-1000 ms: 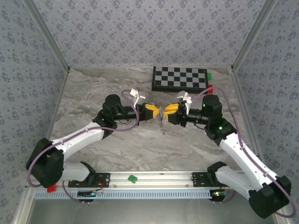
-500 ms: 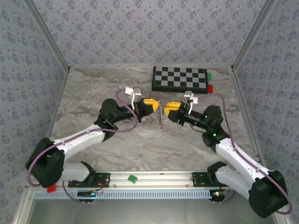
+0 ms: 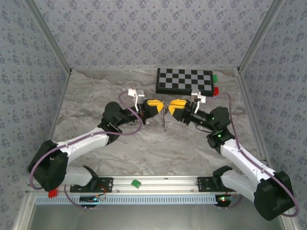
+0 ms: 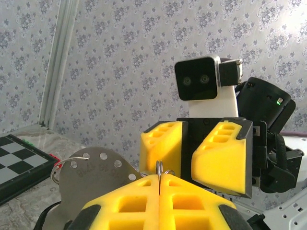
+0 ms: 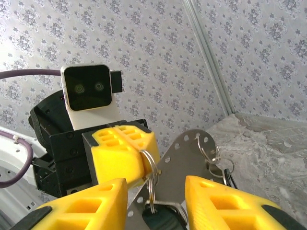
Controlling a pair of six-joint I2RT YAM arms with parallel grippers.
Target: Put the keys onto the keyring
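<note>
hanging from the keyring [image 5: 152,168] is a dark-headed key [image 5: 157,219], just below the spot where the left gripper [image 4: 159,178] pinches the ring's top between its yellow fingers [image 5: 120,153], pressed flat together. a flat metal tag [image 5: 191,155] with a row of small holes hangs on the same ring. smaller rings [image 5: 211,149] at the tag's far end carry another dark-headed piece [image 5: 227,176]. how many keys there are in all cannot be told.

from above, the bunch [image 3: 165,120] reads as a thin silver strip hanging between the two grippers, over the middle of the desk [image 3: 96,96] and a little toward its far edge.

the right gripper [image 3: 172,106] faces the left one head-on, fingers partly open, one yellow pad [image 5: 81,208] on each side of the ring and tag. whether either pad touches the metal cannot be told.

a checkerboard [image 3: 184,80] lies at the desk's far edge, toward the far right corner, with a green block [image 3: 215,77] and a red block [image 3: 216,90] at its right end. another green block [image 3: 136,183] sits on the rail [image 3: 163,182] at the near edge, between the arm bases.
</note>
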